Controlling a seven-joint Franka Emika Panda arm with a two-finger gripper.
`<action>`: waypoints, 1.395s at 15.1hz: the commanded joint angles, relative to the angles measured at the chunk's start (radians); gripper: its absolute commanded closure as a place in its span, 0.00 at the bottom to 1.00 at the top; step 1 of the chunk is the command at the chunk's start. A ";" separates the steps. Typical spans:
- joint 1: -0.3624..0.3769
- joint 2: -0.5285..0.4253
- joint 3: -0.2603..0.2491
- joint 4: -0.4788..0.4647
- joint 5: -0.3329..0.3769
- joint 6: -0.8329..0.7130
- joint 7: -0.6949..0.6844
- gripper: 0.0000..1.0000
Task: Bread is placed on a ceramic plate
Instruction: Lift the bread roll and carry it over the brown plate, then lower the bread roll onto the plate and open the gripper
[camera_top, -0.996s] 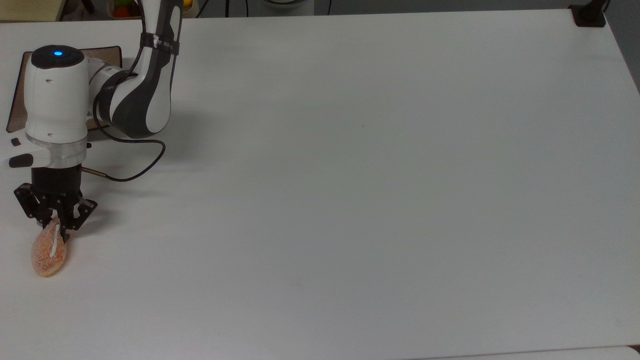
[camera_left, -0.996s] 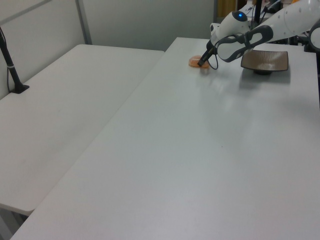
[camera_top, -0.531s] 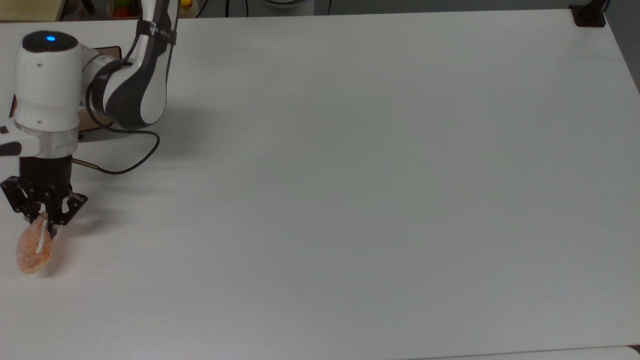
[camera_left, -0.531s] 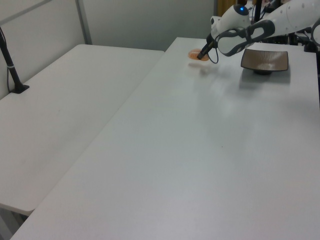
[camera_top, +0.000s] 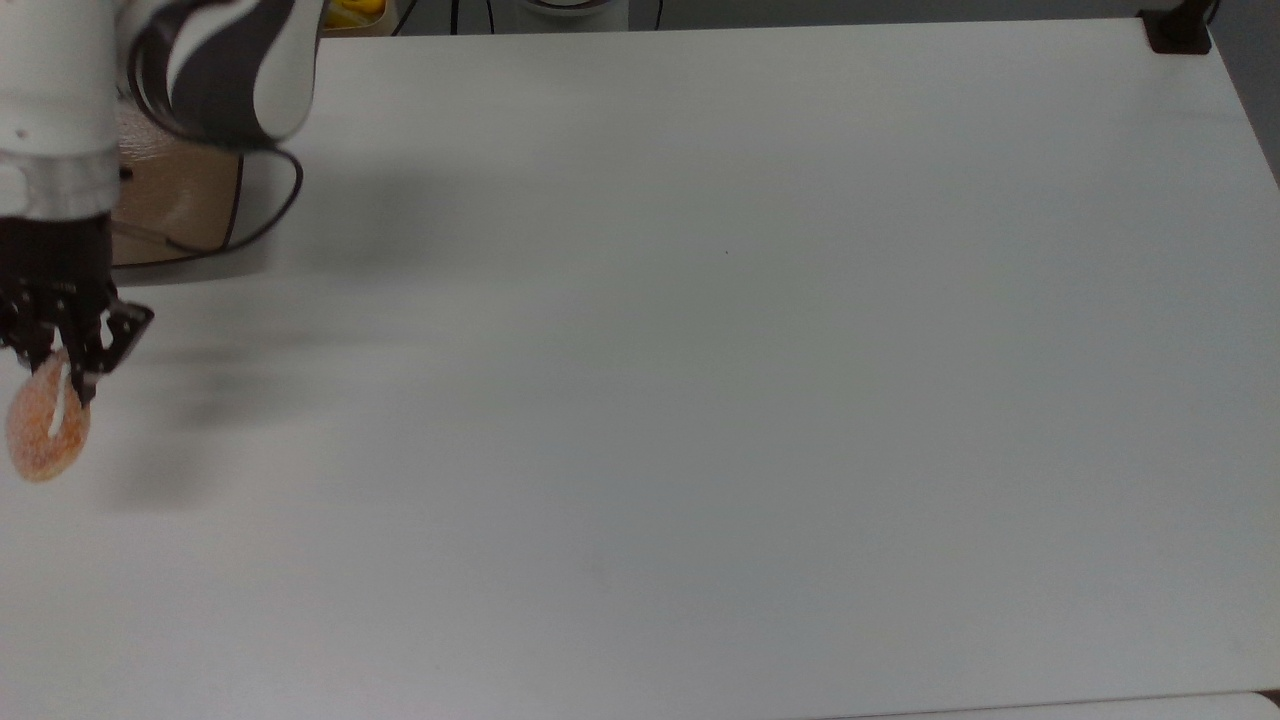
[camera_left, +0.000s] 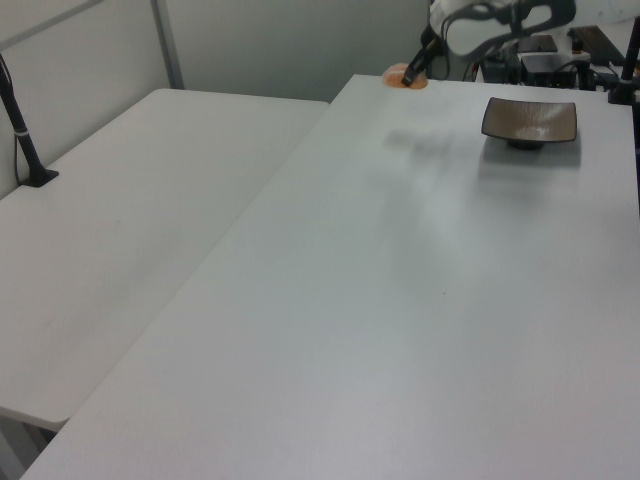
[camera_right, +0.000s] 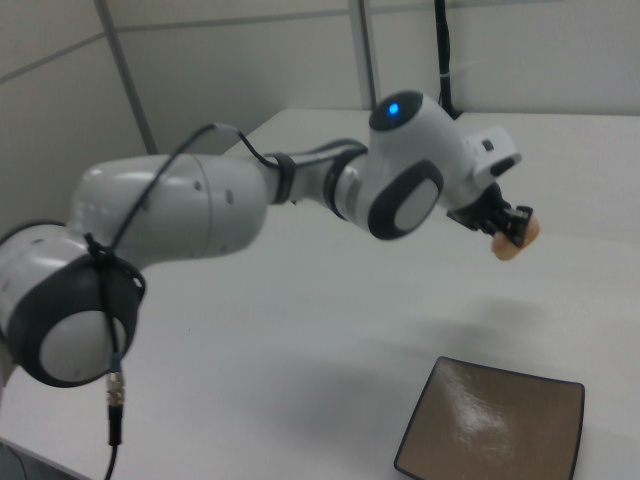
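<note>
One arm (camera_right: 200, 215) works the scene I am driving, and its gripper (camera_top: 60, 350) is closed on the bread (camera_top: 42, 432), pinching the bun at one end. In the top view the bread hangs from the fingers at the top view's left edge of the table (camera_top: 700, 400), its white stripe visible along its length, and a soft shadow falls on the tabletop to its right. In the left view I see the bread (camera_left: 402, 75) held clear of the surface, above the far edge of the table (camera_left: 400, 300), with the gripper (camera_left: 413, 72) just beside it. In the right view the bread (camera_right: 510, 243) sits between the black fingers of the gripper (camera_right: 505, 228), lifted off the table (camera_right: 300, 330), and a blue light glows on the wrist housing.

The plate (camera_right: 495, 425) rests flat on the table, well apart from the bread. In the left view the plate (camera_left: 530, 122) lies near the far right corner, to the left view's right of the gripper, with nothing on it. In the top view part of the plate (camera_top: 175, 200) shows near the far left corner, partly covered by the arm (camera_top: 215, 70) and crossed by a black cable (camera_top: 270, 215). A second white table (camera_left: 130, 220) stands alongside, to the left view's left, with a black post (camera_left: 25, 140) on it.
</note>
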 joint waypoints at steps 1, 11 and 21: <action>0.014 -0.191 -0.001 -0.157 0.005 -0.154 -0.002 0.69; -0.035 -0.435 -0.007 -0.371 0.003 -0.473 -0.101 0.68; -0.213 -0.450 -0.007 -0.503 0.013 -0.409 -0.413 0.65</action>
